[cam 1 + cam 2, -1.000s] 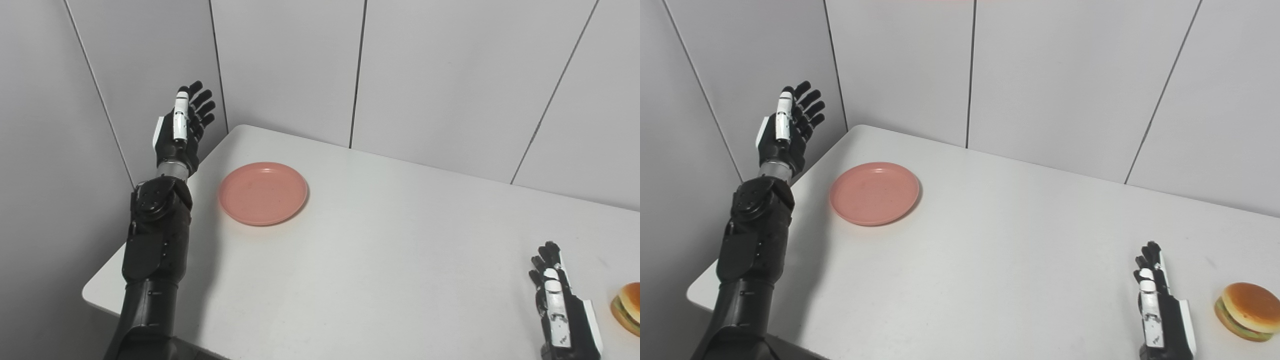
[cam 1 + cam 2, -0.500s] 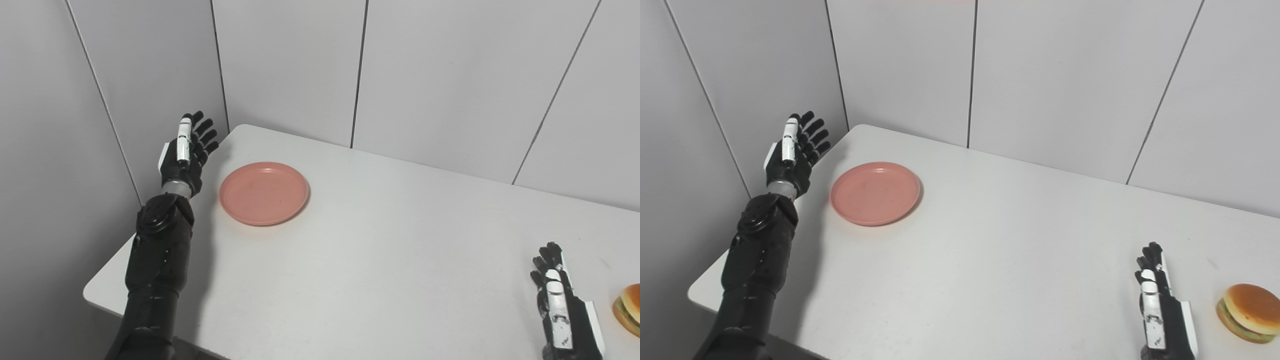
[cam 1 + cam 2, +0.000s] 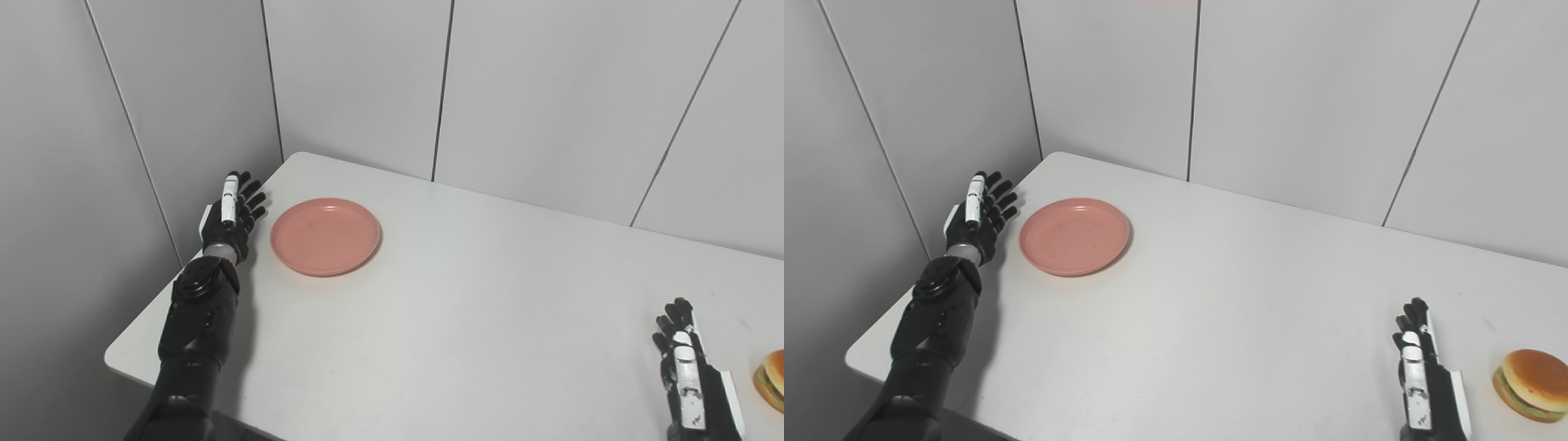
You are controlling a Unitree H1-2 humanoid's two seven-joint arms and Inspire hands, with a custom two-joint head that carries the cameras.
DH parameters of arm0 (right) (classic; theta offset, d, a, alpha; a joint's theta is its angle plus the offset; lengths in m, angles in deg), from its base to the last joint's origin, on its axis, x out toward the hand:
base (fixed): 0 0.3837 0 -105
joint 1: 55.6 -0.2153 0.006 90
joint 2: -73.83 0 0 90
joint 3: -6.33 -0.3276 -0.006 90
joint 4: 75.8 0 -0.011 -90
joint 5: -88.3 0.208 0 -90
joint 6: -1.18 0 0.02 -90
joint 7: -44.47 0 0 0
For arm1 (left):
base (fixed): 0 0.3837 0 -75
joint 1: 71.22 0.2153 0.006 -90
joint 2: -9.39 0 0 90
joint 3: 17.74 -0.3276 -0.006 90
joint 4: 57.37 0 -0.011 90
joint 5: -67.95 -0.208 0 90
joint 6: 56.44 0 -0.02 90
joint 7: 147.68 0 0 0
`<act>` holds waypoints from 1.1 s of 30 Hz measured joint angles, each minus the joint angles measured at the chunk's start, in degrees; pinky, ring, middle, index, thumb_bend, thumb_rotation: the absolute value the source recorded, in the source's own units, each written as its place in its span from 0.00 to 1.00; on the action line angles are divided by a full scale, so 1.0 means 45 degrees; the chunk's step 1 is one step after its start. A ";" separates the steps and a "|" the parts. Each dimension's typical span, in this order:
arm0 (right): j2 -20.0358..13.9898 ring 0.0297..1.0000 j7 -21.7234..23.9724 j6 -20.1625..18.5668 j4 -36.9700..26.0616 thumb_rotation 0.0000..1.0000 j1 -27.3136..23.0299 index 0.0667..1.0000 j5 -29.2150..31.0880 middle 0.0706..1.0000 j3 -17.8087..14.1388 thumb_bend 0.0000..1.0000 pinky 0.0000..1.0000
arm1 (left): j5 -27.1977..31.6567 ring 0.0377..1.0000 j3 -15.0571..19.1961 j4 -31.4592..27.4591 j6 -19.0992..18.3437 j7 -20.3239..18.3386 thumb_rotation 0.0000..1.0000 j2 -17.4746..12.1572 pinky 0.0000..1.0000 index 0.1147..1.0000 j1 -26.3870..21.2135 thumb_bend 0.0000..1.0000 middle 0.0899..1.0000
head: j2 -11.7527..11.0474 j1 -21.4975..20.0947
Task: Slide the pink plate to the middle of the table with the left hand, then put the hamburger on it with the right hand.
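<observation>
While the left hand (image 3: 229, 211) comes down open and empty, the pink plate (image 3: 325, 236) lies just to its right — untouched (right hand (image 3: 1424, 376), also empty, sits far off).

Even, diffuse light from above leaves both views bright and sharp, with no glare on the matte white tabletop (image 3: 1213, 306), only soft shadows beside the left arm near the table's left edge and a thin one under the pink plate (image 3: 1074, 236) by its far left corner.
</observation>
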 measured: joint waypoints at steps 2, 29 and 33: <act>-0.0002 0.98 -0.0002 0.0000 0.0002 1.00 0.0000 1.00 -0.0003 0.99 -0.0007 0.09 1.00 | -0.0001 0.90 -0.0019 0.0122 0.0149 -0.0014 1.00 -0.0030 0.92 0.86 0.0000 0.33 0.88 | 0.0000 -0.0019; 0.0030 0.98 -0.0097 -0.0026 -0.0144 1.00 0.0067 0.99 -0.0253 0.98 0.0006 0.11 1.00 | 0.0272 0.90 -0.1396 -0.0150 -0.0144 -0.1008 1.00 0.0508 0.94 0.89 -0.0020 0.34 0.89 | 0.0312 -0.0429; 0.0033 0.98 -0.0097 -0.0049 -0.0189 1.00 0.0119 0.99 -0.0307 0.98 0.0023 0.10 1.00 | 0.0291 0.90 -0.1535 -0.0689 -0.0461 -0.1204 1.00 0.0825 0.94 0.88 0.0184 0.33 0.88 | 0.0391 -0.0527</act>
